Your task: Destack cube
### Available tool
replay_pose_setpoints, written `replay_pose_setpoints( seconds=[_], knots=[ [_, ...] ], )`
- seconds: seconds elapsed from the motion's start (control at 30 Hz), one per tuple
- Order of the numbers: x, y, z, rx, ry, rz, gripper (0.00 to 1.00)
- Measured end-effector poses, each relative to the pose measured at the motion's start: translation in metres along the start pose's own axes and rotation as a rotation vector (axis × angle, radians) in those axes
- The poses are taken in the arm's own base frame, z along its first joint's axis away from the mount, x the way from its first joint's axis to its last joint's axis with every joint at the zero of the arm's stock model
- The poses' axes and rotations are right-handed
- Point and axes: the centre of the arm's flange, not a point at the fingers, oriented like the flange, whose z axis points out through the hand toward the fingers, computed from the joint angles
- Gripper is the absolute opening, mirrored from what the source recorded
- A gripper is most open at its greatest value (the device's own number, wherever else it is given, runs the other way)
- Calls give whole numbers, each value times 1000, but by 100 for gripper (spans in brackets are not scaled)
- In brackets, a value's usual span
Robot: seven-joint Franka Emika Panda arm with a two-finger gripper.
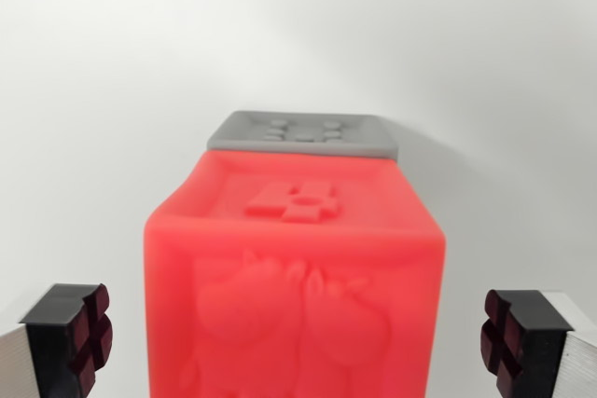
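The glossy red embossed plastic cube (pixel 294 277) fills lower centre, squarely between the gripper (pixel 294 337) fingers, which stand wide apart, holding nothing. Behind it, seemingly beneath, a grey embossed block (pixel 303 132).

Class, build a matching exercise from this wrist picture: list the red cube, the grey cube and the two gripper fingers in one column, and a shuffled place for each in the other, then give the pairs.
Things:
1. red cube
2. grey cube
3. left-side finger
4. right-side finger

Places:
A. bottom corner at the wrist view's right
B. centre, nearest the camera
C. bottom corner at the wrist view's left
D. behind the red one, only its top showing

Pairs: 1-B, 2-D, 3-C, 4-A
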Motion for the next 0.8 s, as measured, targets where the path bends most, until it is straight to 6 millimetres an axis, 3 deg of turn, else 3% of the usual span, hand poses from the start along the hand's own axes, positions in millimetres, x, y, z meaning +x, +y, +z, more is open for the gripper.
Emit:
replay_pose_setpoints(
  seconds=[0.47, 0.5, 0.8],
  knots=[
    [0, 0, 18, 0, 0, 0, 100],
    [0, 0, 18, 0, 0, 0, 0],
    [0, 0, 18, 0, 1, 0, 0]
  ],
)
